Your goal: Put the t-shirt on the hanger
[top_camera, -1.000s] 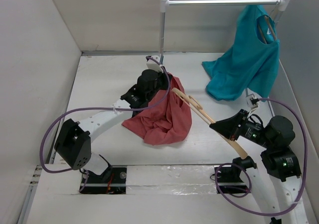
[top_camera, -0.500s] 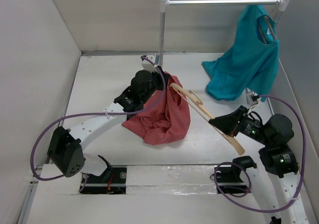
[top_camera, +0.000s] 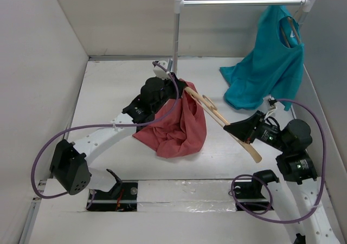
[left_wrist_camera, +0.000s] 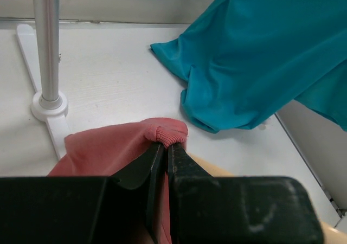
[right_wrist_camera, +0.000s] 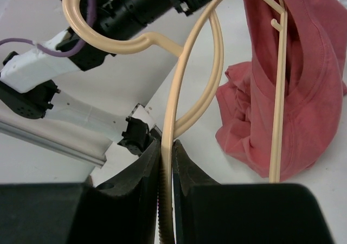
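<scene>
A white table [top_camera: 108, 92], walled on three sides, carries a clothes rail [top_camera: 176, 38] just behind the left gripper [top_camera: 178, 88] and a teal shirt [top_camera: 265, 65] beyond the right gripper [top_camera: 232, 129]. The t-shirt [top_camera: 181, 127] hangs bunched below the left gripper, which is pinched tight on its ribbed collar. The right gripper clamps one arm of the hanger [top_camera: 214, 113], whose far end reaches that collar. Threading seems underway. The next move likely calls for sliding the hanger deeper while avoiding the rail's upright; free room lies nearer the arm bases.

Salmon-red t-shirt [top_camera: 181, 127] hung bunched from its raised ribbed collar, lower folds heaped loosely beneath. Pale wooden hanger [top_camera: 217, 117] sat tilted on a diagonal, one end tucked inside the shirt (hook clear of cloth).
</scene>
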`<control>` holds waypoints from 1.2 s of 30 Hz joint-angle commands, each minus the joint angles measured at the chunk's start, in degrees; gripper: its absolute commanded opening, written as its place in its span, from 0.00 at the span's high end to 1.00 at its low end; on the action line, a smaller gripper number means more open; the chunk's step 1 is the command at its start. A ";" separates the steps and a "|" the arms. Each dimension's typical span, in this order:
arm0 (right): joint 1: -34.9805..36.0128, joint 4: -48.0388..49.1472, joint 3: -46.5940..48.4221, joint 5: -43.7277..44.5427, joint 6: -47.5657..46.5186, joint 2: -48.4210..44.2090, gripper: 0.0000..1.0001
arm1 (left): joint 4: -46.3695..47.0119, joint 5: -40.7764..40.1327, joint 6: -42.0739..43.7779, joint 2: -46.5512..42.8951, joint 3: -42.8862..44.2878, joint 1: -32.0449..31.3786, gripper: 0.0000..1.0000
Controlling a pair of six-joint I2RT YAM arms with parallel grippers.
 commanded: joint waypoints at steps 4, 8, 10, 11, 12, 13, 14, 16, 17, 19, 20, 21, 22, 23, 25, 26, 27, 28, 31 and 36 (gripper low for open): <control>3.82 7.57 -1.04 0.60 0.11 3.61 1.00 | 2.67 2.87 -0.09 -5.88 3.48 -1.84 1.00; 8.04 13.61 -2.35 5.51 0.44 6.95 1.00 | 3.11 7.26 -3.42 -9.74 1.73 -1.84 1.00; 11.36 21.40 -3.59 7.45 1.59 9.84 1.00 | 3.28 9.55 -5.79 -11.41 -1.07 -1.84 1.00; 12.52 23.11 -3.41 9.03 1.60 11.07 1.00 | 3.72 9.90 -6.32 -12.12 -2.05 -1.84 1.00; 13.75 24.43 -2.98 10.18 1.25 14.13 1.00 | 3.90 10.34 -7.02 -13.34 -2.67 -1.84 1.00; 16.20 27.32 -2.89 13.06 1.42 15.55 1.00 | 3.64 10.69 -7.29 -13.88 -2.85 -1.84 1.00; 17.53 29.96 -3.32 14.04 1.68 16.70 1.00 | 3.29 11.39 -7.47 -14.23 -2.94 -1.84 1.00; 19.81 38.19 -4.81 16.24 2.38 20.03 1.00 | 3.37 12.88 -8.43 -15.73 -3.37 -1.84 1.00; 21.74 40.77 -5.25 19.04 3.00 21.01 1.00 | 3.81 13.76 -8.96 -16.77 -3.64 -1.84 1.00; 23.33 48.04 -5.96 21.77 3.09 23.03 1.00 | 3.73 14.12 -9.75 -17.31 -4.25 -1.84 1.00; 23.95 49.92 -6.48 24.83 2.83 23.73 1.00 | 3.38 14.30 -9.93 -17.92 -4.52 -1.84 1.00; 24.56 51.94 -6.75 26.26 2.83 24.87 1.00 | 3.37 14.47 -10.19 -18.19 -4.78 -1.84 1.00; 25.18 55.96 -6.84 26.88 3.09 26.02 1.00 | 3.46 14.56 -10.28 -18.28 -5.48 -1.84 1.00; 25.19 57.91 -7.01 26.80 4.22 28.46 1.00 | 3.55 14.82 -10.54 -18.71 -5.83 -1.84 1.00; 25.19 64.74 -7.80 28.02 6.41 31.98 1.00 | 3.63 15.00 -10.98 -18.98 -6.27 -1.84 1.00; 25.19 67.14 -8.15 27.85 7.47 33.66 1.00 | 3.64 15.09 -10.81 -19.16 -6.28 -1.84 1.00; 24.49 69.08 -7.72 26.90 7.92 35.67 1.00 | 3.81 15.52 -10.81 -19.33 -6.45 -1.84 1.00; 24.48 72.49 -7.02 25.67 8.18 37.78 1.00 | 4.07 15.88 -10.90 -19.33 -6.63 -1.84 1.00; 23.96 81.09 -6.40 24.07 10.73 43.86 1.00 | 4.17 16.67 -10.99 -19.07 -6.54 -1.84 1.00; 18.51 90.09 -5.52 20.56 17.15 46.42 1.00 | 0.83 8.69 -11.42 -21.43 -8.12 -1.84 1.00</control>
